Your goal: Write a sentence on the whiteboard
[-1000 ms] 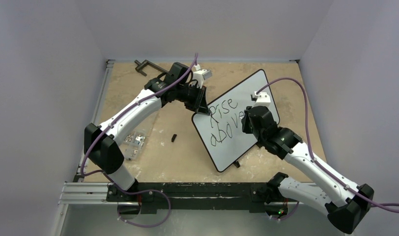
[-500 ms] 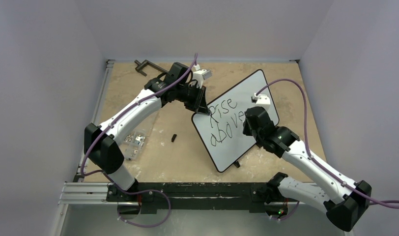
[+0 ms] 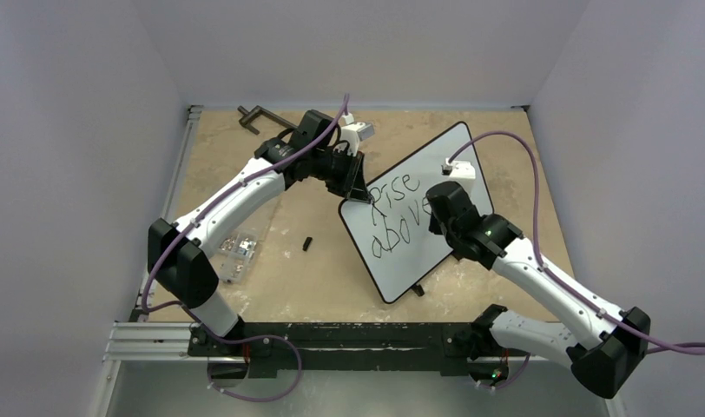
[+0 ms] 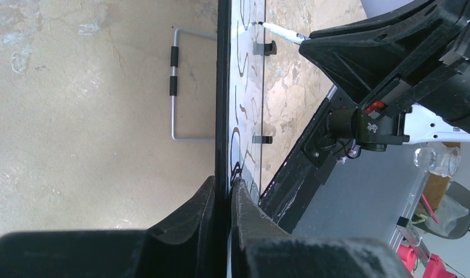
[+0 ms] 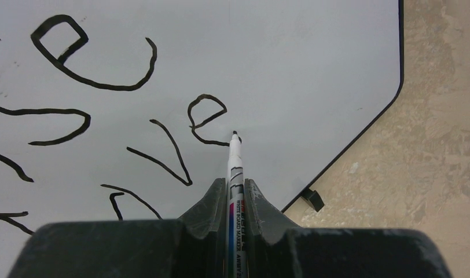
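1. Black marker strokes make up the sentence [image 3: 399, 213] so far: "Rise" on one line and "above" under it, on the whiteboard [image 3: 436, 156], which sits skewed on the right half of the table [image 3: 332, 278].
2. Writing is under way. The right gripper [image 5: 237, 191] is clamped tight on the marker [image 5: 235, 168], whose tip stands at the tail end of the last "e" in "above".
3. The left gripper [image 4: 224, 197] pinches the board's black rim at its left corner, jaws narrow with the edge between them, steadying it.
4. As I judge it, "above" is just about done. The next move calls for lifting the tip clear and drawing the marker away from the board.
5. White space to the right of the "e" is fair, but the rounded rim is not far off, so any further letters would need to stay compact.
6. Hard to make out:
   - From above, the right arm covers the end of "above" and the marker itself.
   - The left wrist view sees the board edge-on, so the letters there are unreadable.
   - Whether the tip presses the surface or only grazes it cannot be told.
   - Just how steeply the board is tipped up is also unclear
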You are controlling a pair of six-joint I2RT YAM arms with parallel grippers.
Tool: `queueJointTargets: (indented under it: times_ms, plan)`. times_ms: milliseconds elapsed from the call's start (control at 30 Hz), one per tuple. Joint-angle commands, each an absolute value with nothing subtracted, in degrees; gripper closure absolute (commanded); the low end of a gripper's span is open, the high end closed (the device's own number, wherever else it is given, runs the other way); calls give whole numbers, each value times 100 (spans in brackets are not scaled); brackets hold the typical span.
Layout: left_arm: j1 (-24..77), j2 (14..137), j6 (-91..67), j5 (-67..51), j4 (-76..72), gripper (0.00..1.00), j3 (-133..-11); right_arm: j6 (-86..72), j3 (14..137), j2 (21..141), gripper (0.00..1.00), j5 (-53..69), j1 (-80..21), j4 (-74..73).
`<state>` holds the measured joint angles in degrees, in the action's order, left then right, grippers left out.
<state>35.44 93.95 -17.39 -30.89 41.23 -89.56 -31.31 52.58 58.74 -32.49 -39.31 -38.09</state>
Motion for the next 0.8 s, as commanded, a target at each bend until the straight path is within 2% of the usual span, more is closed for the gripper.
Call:
queueJointTargets:
  times_ms: [0,467,767]
  plan:
    - [3516,9125,-1347,-2506,3954,100,-9035,-3044,5668,5656,100,-3555,-3929,-3762]
    - [3534,8589,-1223,-2112,4286,100,-8932,-2948,5704,4805,100,-3534,-3928,-3816]
    - [3536,8225,-1189,-2106,4318,100,-8478,-2823,5543,4729,100,-3485,-3921,-3633]
